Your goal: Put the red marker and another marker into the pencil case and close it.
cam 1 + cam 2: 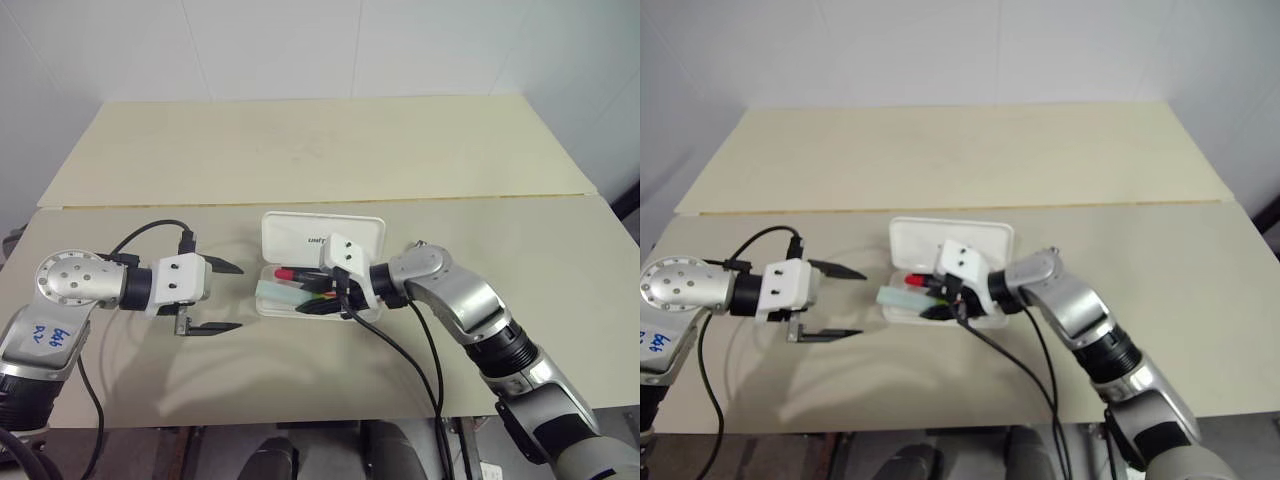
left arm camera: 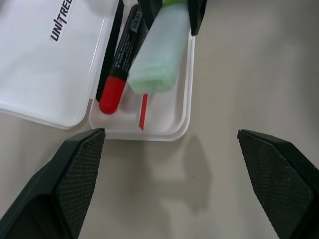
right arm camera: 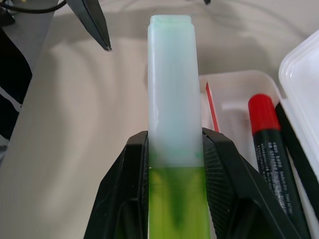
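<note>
Here the pencil case lies open near the middle of the counter, a little toward its front edge, with the lid folded back flat and its printed side up. The red marker already lies inside the tray, along the hinge side, red cap toward the left end of the case, beside a thin black pen.

The right end effector has its two black fingers clamped on the green highlighter, gripping it at the joint where the lime cap meets the pale body, so most of the body sticks out past the fingertips. It holds the highlighter lengthwise over the tray, roughly parallel to the red marker, with the free end reaching toward the tray's left end and front rim; that alignment looks chosen so it can drop in flat beside the marker. Whether it already rests on the tray floor I cannot tell.

The left end effector hovers wide open and empty just off the left end of the case, not touching it, probably waiting to steady the case or swing the lid over.

Judged from this, the second marker remains to be released and the lid closed.
</note>
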Motion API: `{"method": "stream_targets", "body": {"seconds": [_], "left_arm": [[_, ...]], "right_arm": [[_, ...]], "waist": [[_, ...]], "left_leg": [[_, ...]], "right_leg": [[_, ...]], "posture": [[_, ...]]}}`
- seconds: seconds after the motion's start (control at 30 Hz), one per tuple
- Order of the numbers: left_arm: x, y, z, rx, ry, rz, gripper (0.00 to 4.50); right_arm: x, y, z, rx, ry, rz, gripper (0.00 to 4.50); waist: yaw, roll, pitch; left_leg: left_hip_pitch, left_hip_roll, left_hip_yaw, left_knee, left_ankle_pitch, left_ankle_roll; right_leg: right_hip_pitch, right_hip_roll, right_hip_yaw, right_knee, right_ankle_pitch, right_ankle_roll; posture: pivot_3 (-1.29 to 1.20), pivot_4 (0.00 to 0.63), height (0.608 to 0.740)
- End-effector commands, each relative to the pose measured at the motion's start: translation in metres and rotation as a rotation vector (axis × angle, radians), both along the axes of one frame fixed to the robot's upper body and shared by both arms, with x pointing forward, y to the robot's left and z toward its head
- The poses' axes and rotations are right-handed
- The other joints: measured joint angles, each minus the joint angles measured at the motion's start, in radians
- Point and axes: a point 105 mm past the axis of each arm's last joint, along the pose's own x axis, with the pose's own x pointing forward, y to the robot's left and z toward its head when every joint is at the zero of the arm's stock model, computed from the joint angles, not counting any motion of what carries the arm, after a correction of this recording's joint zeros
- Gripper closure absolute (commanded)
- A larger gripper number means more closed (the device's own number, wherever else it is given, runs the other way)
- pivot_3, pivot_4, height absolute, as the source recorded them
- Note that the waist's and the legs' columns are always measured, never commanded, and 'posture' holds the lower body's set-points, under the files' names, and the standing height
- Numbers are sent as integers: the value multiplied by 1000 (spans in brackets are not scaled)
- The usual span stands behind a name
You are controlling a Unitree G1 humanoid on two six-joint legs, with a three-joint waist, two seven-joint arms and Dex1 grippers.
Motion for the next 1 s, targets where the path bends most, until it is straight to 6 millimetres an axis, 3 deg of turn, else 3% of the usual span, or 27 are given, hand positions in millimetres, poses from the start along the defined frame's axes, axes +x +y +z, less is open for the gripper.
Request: {"method": "stream_targets", "body": {"seconds": [0.03, 0.43, 0.47, 0.73, 1.0], "left_arm": [[-2, 3, 13, 3, -50, 8, 0], [-2, 5, 14, 2, -55, 17, 0], [-2, 5, 14, 2, -55, 17, 0], [0, 5, 14, 2, -58, 14, 0], [2, 5, 14, 2, -59, 8, 0]], "right_arm": [[-1, 6, 7, 7, -47, 41, 3397], [2, 7, -7, -40, -47, 82, 3397], [2, 7, -8, -42, -49, 83, 2651], [5, 9, -4, -32, -74, 81, 23], [8, 10, 8, 10, -85, 69, 23]], "waist": [[0, 0, 0], [0, 0, 0], [0, 0, 0], [0, 0, 0], [-1, 0, 0]], "left_leg": [[0, 0, 0, 0, 0, 0], [0, 0, 0, 0, 0, 0], [0, 0, 0, 0, 0, 0], [0, 0, 0, 0, 0, 0], [0, 0, 0, 0, 0, 0]], "right_leg": [[0, 0, 0, 0, 0, 0], [0, 0, 0, 0, 0, 0], [0, 0, 0, 0, 0, 0], [0, 0, 0, 0, 0, 0], [0, 0, 0, 0, 0, 0]], "posture": [[0, 150, 740], [0, 150, 740], [0, 150, 740], [0, 150, 740], [0, 150, 740]]}}
